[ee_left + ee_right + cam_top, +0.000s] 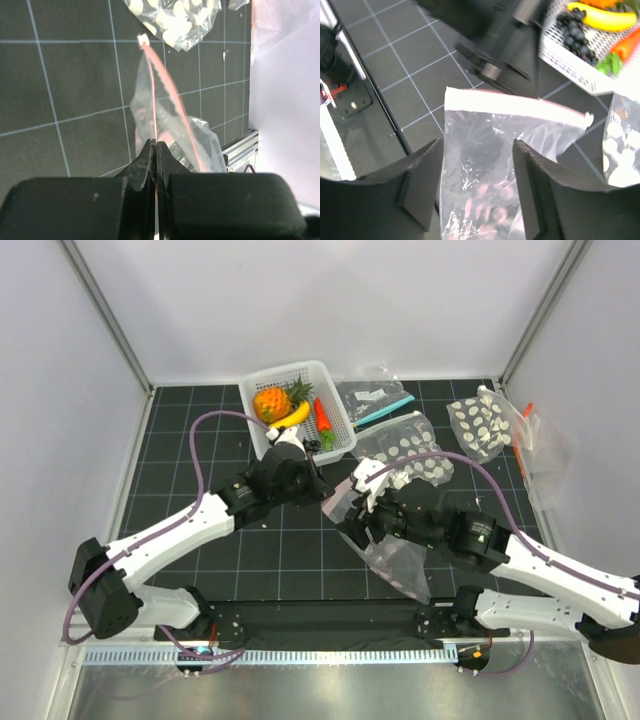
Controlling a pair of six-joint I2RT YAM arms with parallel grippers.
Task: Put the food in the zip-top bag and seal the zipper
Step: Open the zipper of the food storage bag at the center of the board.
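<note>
Resting in one basket (pixel 285 370): four toy foods (pixel 292 417).

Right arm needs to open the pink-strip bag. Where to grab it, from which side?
Likely the free lip of the zipper, mid-span. The left gripper is shut on one lip and the other lip bows away, leaving a gap. Bring the open right gripper in from the mouth edge of the zip-top bag, one finger inside the gap, one outside.

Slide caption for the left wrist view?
Left gripper pinches the pink zipper along the mouth of the clear zip-top bag.
</note>
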